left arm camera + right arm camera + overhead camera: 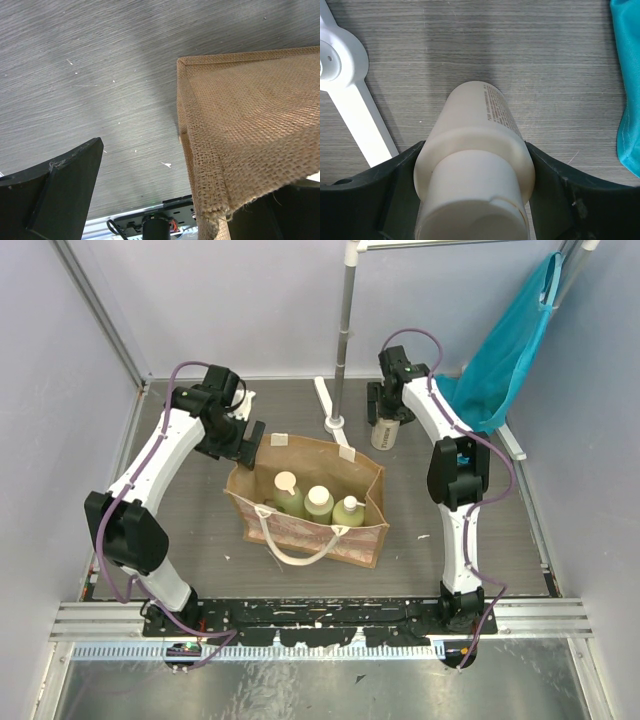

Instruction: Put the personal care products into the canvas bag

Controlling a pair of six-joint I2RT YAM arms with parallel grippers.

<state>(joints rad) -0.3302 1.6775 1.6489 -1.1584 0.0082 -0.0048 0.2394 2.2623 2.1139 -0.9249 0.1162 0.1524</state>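
Coarse-woven canvas bag; smooth, matt plastic bottle.

The table before me is grey, with a fine wood grain and a few small white specks. The canvas bag stands on it near the middle. Just behind the bag's far right corner, one bottle stands upright on the table. Behind the bag's far wall lies the white, flat-armed foot of a stand. Well to the right of the bag, at the far side, a teal cloth hangs down to the table.
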